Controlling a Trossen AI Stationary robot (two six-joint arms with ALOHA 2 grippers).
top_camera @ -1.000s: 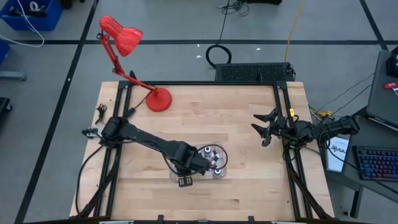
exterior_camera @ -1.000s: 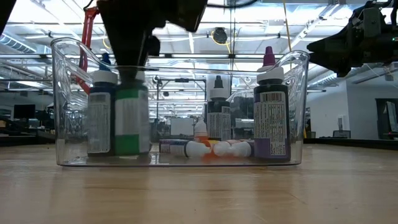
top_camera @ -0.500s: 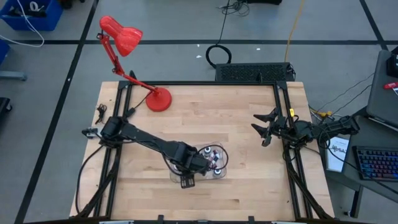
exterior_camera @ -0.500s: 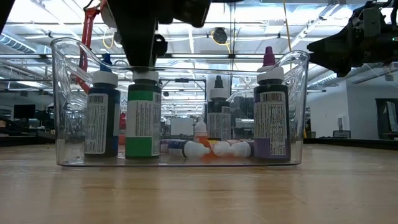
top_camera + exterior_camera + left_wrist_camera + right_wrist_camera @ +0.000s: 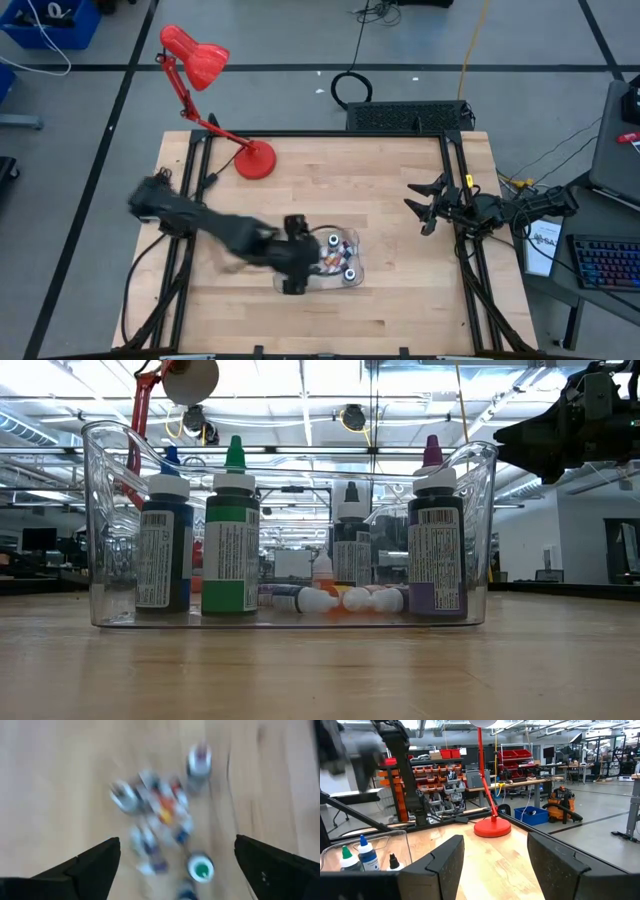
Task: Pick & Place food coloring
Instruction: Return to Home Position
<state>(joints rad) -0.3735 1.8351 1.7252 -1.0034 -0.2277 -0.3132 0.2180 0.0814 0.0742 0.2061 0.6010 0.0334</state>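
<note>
the step in hand looks like the return to home: every food coloring bottle in sight stands or lies inside the clear plastic bin (image 5: 470, 480) on the table (image 5: 320, 670), and none rests on the bare wood. the left end effector (image 5: 177, 839) hangs above the bin looking down into it, fingers spread wide and holding nothing. the next move, as i judge it, calls for lifting clear of the bin's rim and the tall caps, then folding the left arm back to its rest on the table's left side. the right end effector (image 5: 495, 839) waits at the table's right edge, well apart from the bin, fingers released and empty. counted: one bin; four large upright bottles, namely the blue bottle (image 5: 164, 550), green bottle (image 5: 231, 550), black bottle (image 5: 350, 560) and purple bottle (image 5: 435, 550); at least three small bottles (image 5: 340, 599) lying on the bin floor between them, the exact number hard to tell; one red desk lamp (image 5: 215, 90).
</note>
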